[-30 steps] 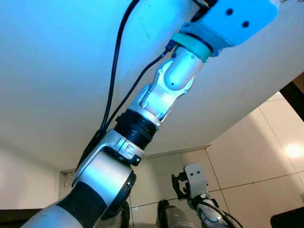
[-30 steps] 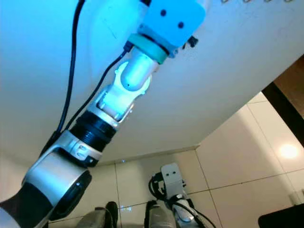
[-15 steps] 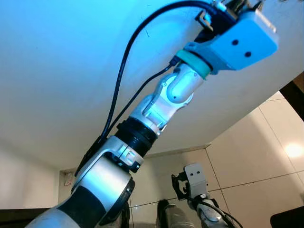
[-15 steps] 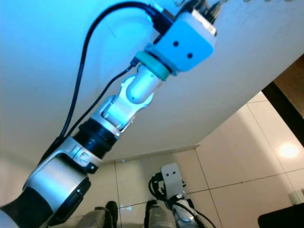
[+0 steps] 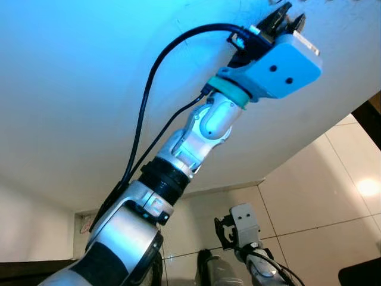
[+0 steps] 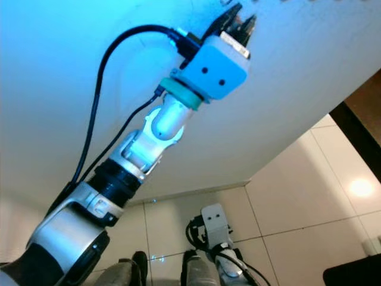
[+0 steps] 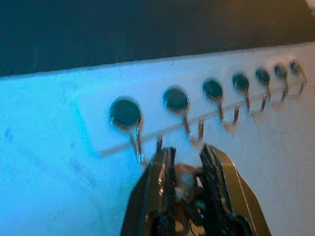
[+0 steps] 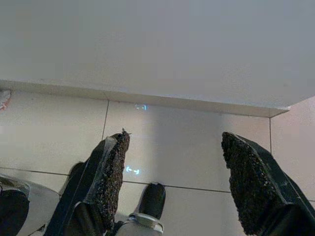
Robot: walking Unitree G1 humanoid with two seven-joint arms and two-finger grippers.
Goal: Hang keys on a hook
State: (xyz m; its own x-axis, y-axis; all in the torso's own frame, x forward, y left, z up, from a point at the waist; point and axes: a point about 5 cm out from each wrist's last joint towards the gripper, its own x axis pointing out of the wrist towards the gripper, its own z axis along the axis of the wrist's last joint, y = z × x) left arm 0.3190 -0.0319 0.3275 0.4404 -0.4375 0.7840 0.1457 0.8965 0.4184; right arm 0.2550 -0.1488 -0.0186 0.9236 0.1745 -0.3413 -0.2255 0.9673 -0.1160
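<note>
My left arm is raised against the white wall, with my left gripper (image 5: 284,16) near the top of it. In the left wrist view, the left gripper (image 7: 186,153) is shut on a small metallic bunch, the keys (image 7: 183,178). Its fingertips are just below a row of several metal hooks with dark round bases. The first hook (image 7: 129,123) and second hook (image 7: 180,109) are the closest to them. The keys touch no hook. My right gripper (image 8: 172,142) hangs low over the floor, open and holding nothing.
A black cable (image 5: 149,101) loops along the left arm. Pale floor tiles (image 5: 309,196) lie below, meeting the wall at a skirting line (image 8: 147,96). A dark door edge (image 5: 368,122) stands at the right.
The left wrist has come down and to the left from the top of the picture, so its fingertips now show below the hooks. The right arm has not moved.
</note>
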